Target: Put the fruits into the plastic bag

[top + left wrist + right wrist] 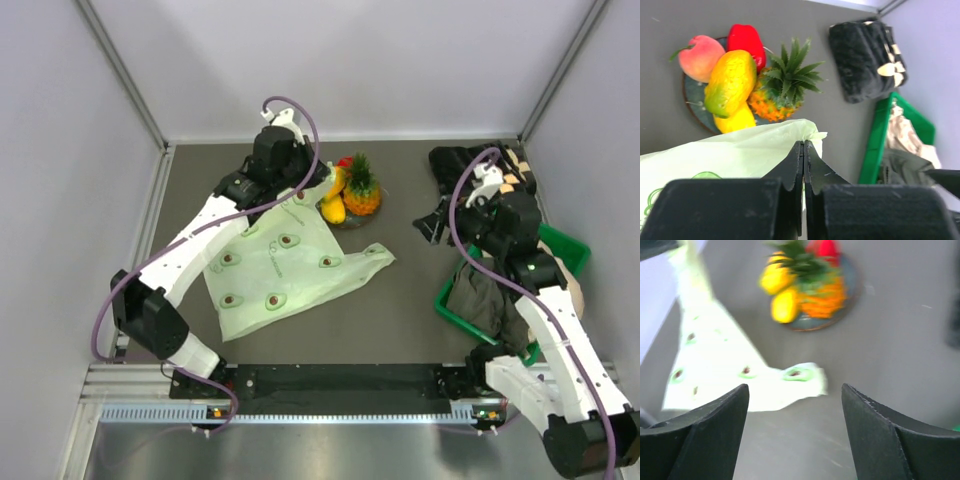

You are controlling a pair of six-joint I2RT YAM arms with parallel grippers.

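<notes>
The plastic bag (275,270) hangs from the left gripper, its long axis running from the near left to its far corner. The left gripper (803,145) pinches that corner between pressed-together fingers just beside the fruits (348,195), and one handle loop trails right. The fruits are heaped on a grey plate (694,97), the pineapple (362,200) pointing its crown at the back wall, while the right gripper (794,388) hangs spread wide, well apart.

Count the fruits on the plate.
5, all on the plate; by left wrist view: peach left, red one behind, mango centre, yellow piece front, pineapple right. Others may hide underneath.
</notes>
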